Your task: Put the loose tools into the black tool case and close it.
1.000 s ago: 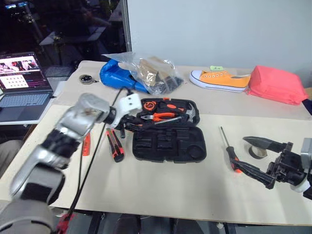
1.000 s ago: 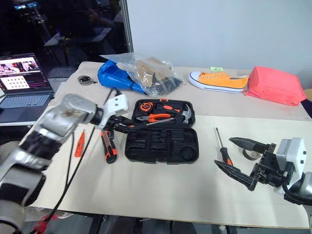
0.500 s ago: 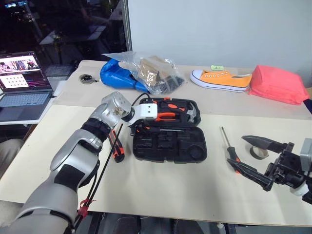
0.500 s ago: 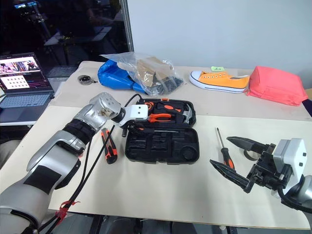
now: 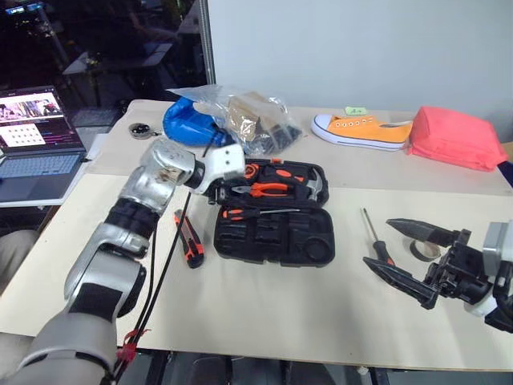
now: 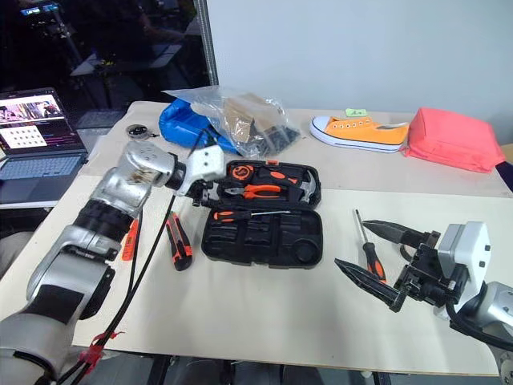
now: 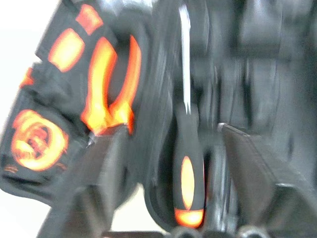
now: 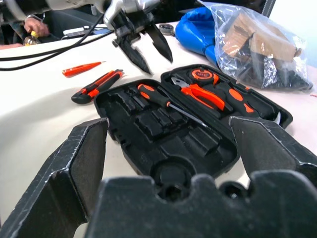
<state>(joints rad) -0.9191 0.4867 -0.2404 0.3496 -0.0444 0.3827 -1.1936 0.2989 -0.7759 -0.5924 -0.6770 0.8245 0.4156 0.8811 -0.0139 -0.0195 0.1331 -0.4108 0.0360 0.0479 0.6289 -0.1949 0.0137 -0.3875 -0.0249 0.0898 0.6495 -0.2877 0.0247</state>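
Observation:
The black tool case [image 6: 264, 241] lies open in the middle of the table. One orange-and-black screwdriver [image 6: 248, 214] rests across its front half. My left gripper [image 6: 207, 196] hangs open just above the case's back left corner, apart from that screwdriver [image 7: 188, 173]. The utility knife [image 5: 189, 238] and the slim orange screwdriver [image 8: 81, 68] lie left of the case. To the right, another screwdriver [image 6: 369, 257] and the dark tape roll [image 5: 418, 251] lie by my right gripper [image 6: 350, 243], which is open and holds nothing.
Orange pliers [image 5: 268, 189], a hammer [image 5: 317, 186] and a tape measure sit in the case's back half. A blue boxing glove, a clear plastic bag [image 5: 256, 116], an orange shoe [image 5: 365, 128] and a pink pouch [image 5: 457, 136] line the back. A laptop [image 5: 36, 140] stands far left.
My left gripper brought a screwdriver from the case's left side over the case, opened and let it go; the screwdriver now lies in the case. The gripper is still just above the case.

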